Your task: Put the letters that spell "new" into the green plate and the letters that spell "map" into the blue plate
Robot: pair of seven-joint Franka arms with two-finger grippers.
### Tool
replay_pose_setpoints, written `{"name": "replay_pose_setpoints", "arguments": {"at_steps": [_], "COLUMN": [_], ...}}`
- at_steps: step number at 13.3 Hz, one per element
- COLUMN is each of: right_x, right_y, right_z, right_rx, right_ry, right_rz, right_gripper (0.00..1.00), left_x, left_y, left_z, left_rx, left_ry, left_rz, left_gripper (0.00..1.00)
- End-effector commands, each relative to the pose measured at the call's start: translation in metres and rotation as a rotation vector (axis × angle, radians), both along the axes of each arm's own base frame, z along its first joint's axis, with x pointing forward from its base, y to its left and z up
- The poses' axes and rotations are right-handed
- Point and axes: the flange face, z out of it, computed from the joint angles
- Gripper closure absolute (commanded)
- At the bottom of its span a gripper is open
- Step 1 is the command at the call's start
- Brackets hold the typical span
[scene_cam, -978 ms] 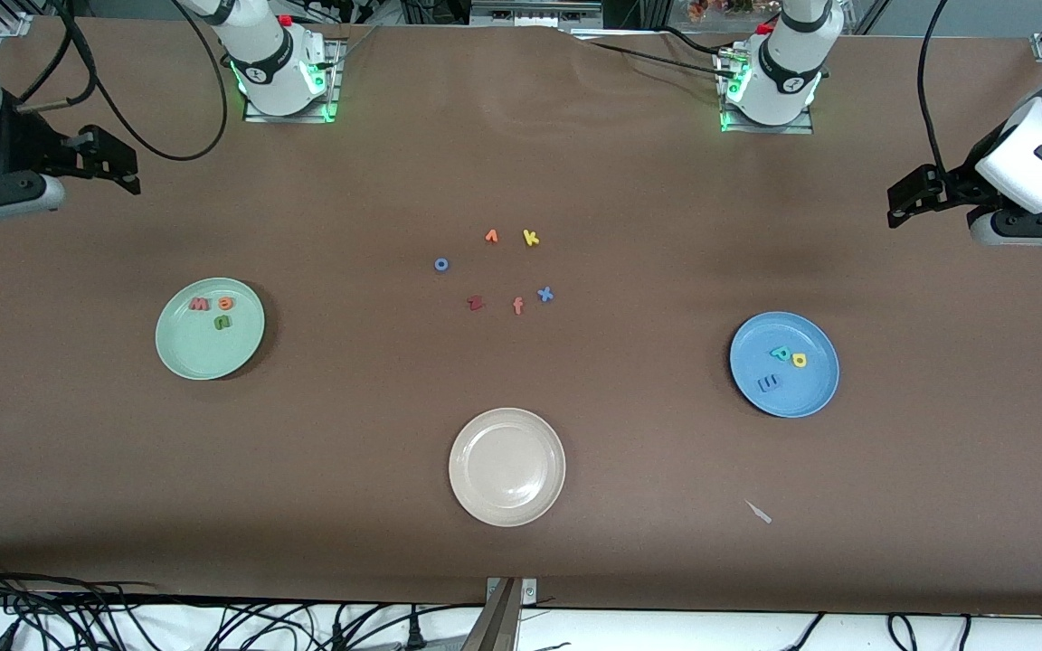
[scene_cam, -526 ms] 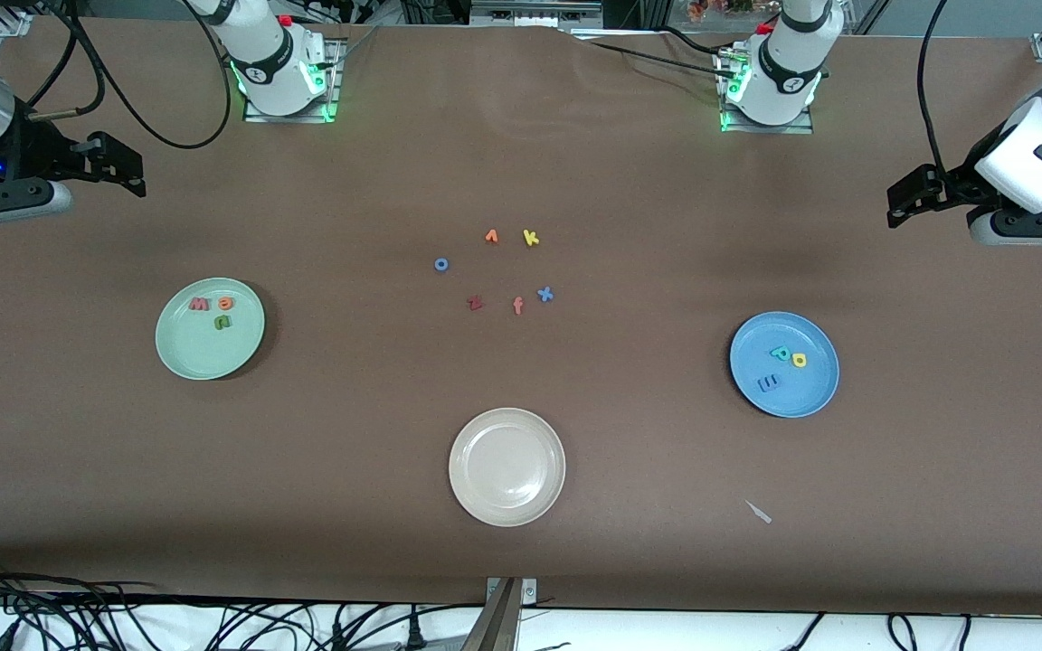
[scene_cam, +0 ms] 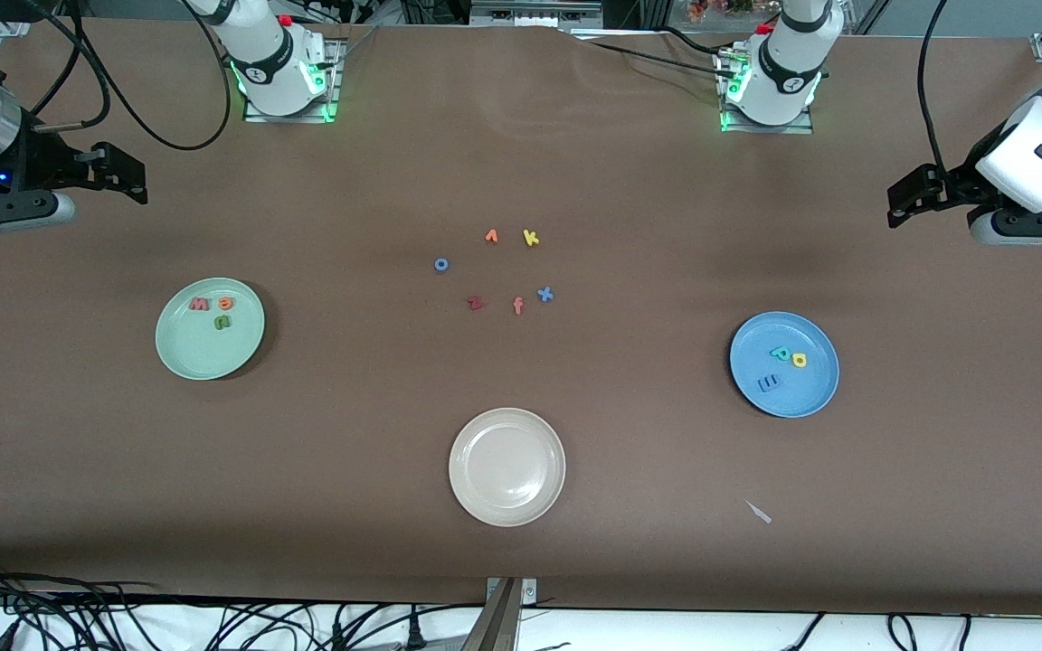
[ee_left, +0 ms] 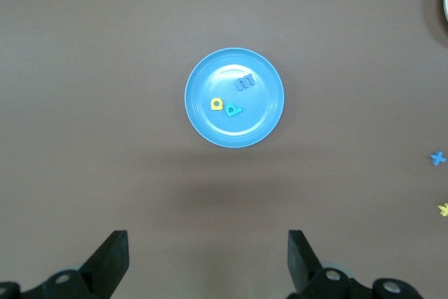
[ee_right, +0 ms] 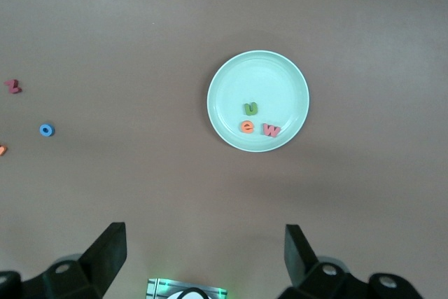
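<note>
Green plate [scene_cam: 210,362] toward right arm's end holding n, e, w [scene_cam: 213,308], blue plate [scene_cam: 810,393] toward left arm's end holding m, a, p [scene_cam: 782,364]; left gripper [ee_left: 208,264] and right gripper [ee_right: 205,260] both wide open, empty, up over bare table, so probably just park clear, leave 6 loose spares [scene_cam: 496,269] untouched.

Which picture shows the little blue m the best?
The left wrist view: the blue m lies plainly readable in the blue plate. The front view shows it tiny and dim. The right wrist view misses it.
</note>
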Motion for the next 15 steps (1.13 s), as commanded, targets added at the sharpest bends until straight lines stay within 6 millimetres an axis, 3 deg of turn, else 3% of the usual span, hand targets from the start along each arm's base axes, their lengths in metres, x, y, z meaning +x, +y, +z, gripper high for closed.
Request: {"name": "replay_pose_setpoints", "arguments": {"at_steps": [1, 8, 12, 15], "right_x": [0.0, 0.001, 0.001, 0.001], "right_y": [-0.014, -0.011, -0.034, -0.027], "right_z": [-0.005, -0.004, -0.006, -0.004], "right_rx": [-0.018, -0.015, -0.02, -0.02], "right_ry": [0.005, -0.001, -0.003, -0.01], "right_rz": [-0.049, -0.047, -0.088, -0.076], "right_gripper": [0.0, 0.0, 0.0, 0.0], "left_x": [0.003, 0.003, 0.003, 0.003], "left_y": [-0.002, -0.003, -0.004, -0.006], "left_z": [0.006, 0.006, 0.006, 0.007], "left_rx": [-0.025, -0.025, -0.02, -0.017], "left_ry": [-0.008, -0.008, -0.008, -0.01], "left_rz": [-0.009, -0.011, -0.013, -0.018], "left_gripper": [0.0, 0.0, 0.0, 0.0]}}
